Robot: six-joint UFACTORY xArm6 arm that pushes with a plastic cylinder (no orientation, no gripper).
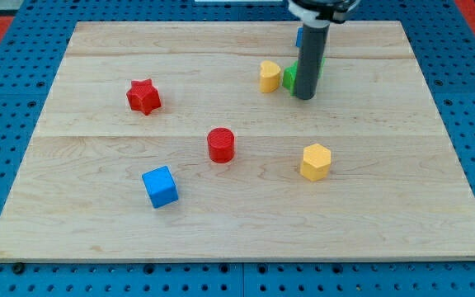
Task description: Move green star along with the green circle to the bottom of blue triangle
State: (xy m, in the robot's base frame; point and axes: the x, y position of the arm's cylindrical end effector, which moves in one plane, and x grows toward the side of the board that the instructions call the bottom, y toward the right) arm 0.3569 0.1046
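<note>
My tip [304, 96] rests on the board near the view's top, right of centre. A green block [289, 77] shows just left of the rod, touching or almost touching it, and its shape is mostly hidden. A sliver of green [321, 63] shows on the rod's right side; I cannot tell whether it is a second green block. A small piece of a blue block [298, 37] shows behind the rod, above the green; its shape is hidden.
A yellow block [270, 76] sits just left of the green block. A red star [143, 96] lies at the left, a red cylinder [220, 144] in the middle, a yellow hexagon [315, 162] at lower right, and a blue cube [160, 186] at lower left.
</note>
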